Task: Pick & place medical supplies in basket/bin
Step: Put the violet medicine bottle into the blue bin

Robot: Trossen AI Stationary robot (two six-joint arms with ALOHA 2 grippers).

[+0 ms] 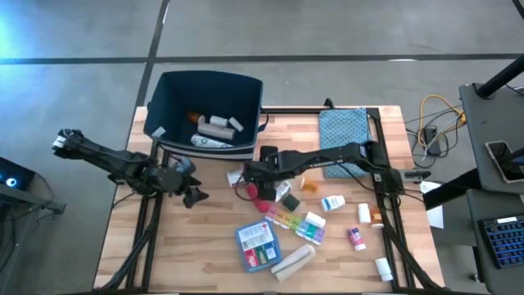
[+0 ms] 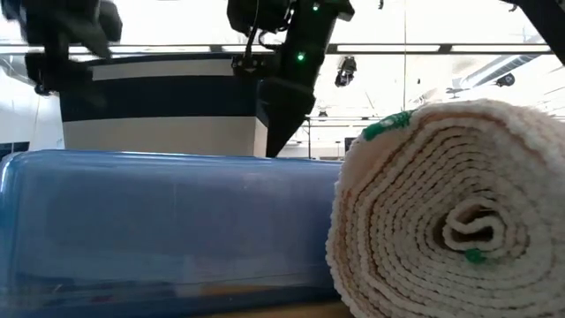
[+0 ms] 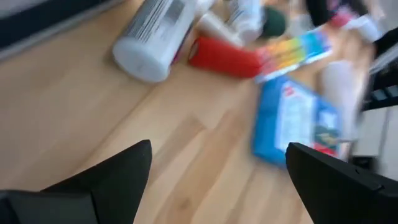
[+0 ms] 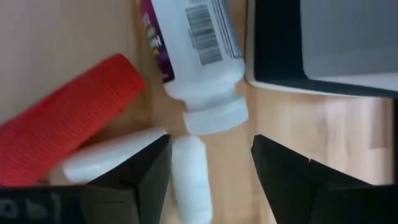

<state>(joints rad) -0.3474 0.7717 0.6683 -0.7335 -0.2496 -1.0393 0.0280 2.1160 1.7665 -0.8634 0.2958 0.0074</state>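
A: From above, where does everything sit?

B: The navy bin (image 1: 205, 106) stands at the far left of the table (image 1: 209, 238), with a few white bottles (image 1: 219, 124) already inside. The rest of the supplies lie in the middle and to the right: a rainbow pill organizer (image 1: 296, 223), a blue flat box (image 1: 257, 246), a beige bandage roll (image 1: 293, 260). The right gripper (image 1: 255, 174) hovers over the near-centre pile; the left gripper (image 1: 192, 195) hangs near the left side with its fingers wide apart and nothing between them.

A: And at table height?

B: The roll (image 2: 446, 221) and the blue box (image 2: 168, 225) fill roughly the lower half of the picture. The bin (image 2: 163, 110) only peeks over them, and both grippers are cut off at the top.

A: The left wrist?

B: Blurred. I make out a white bottle (image 3: 155, 34), a red roll (image 3: 224, 56) and the organizer (image 3: 298, 46) ahead of the spread fingers (image 3: 115, 177).

A: The right wrist?

B: Its fingers (image 4: 140, 171) stand partly apart, straddling a small white tube (image 4: 191, 174) but not yet pinching it. A larger bottle (image 4: 202, 56) touches the tube's end and the red roll (image 4: 62, 118) lies just beside.

A: The risk?

B: I'd say crowding. Closing there could nudge the bottle, or trap a second item, and a round tube may roll free.
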